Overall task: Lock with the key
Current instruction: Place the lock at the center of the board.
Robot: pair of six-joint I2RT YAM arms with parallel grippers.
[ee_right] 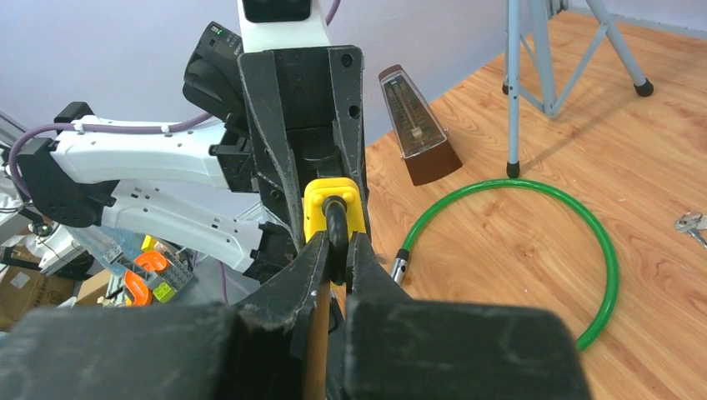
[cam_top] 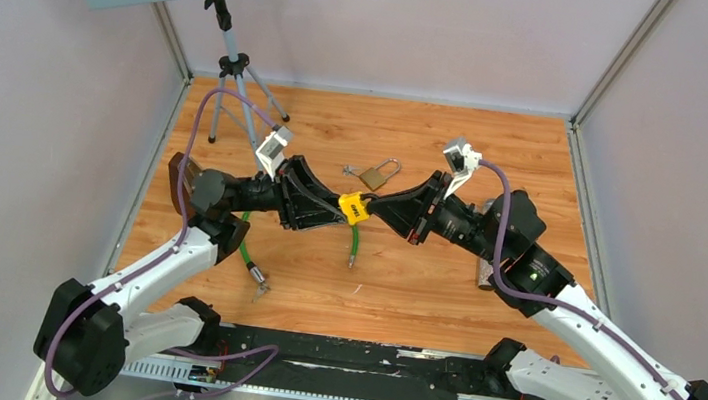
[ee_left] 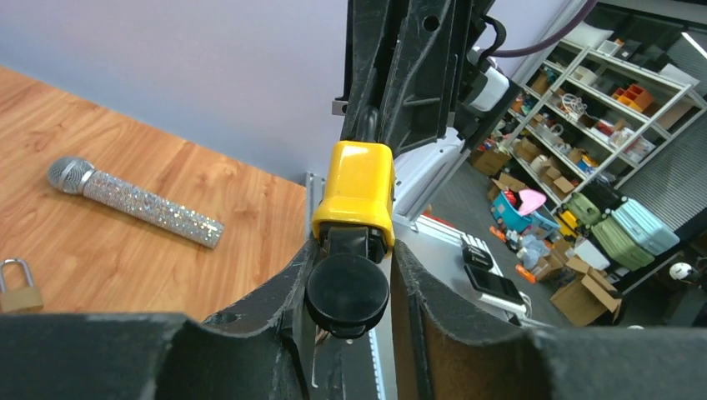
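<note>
Where your two arms meet over the middle of the table (cam_top: 420, 288), you have the yellow padlock (cam_top: 354, 207) held between them. It is a blocky, smooth-cased body with rounded corners. Your right pincer (cam_top: 374, 207) is clamped on its black curved shackle (ee_right: 336, 225), the fingers pressed against both sides of the loop. At the opposite end, a key (ee_left: 347, 293) with a round, matte black head sits in the body, and your left pincer (cam_top: 334, 210) is closed around that head.

Just beyond the pincers, one brass padlock (cam_top: 373, 176) with a silver shackle lies flat on the wood-grain table, a small bunch of keys beside it. That makes two padlocks. You also have one glossy green cable (ee_right: 600, 250) curved in a loop with a metal tip, one brown pyramid-shaped metronome (ee_right: 414, 125), one silver glitter-covered microphone (ee_left: 137, 202), and one grey metal tripod (cam_top: 233, 76) at the far left.
</note>
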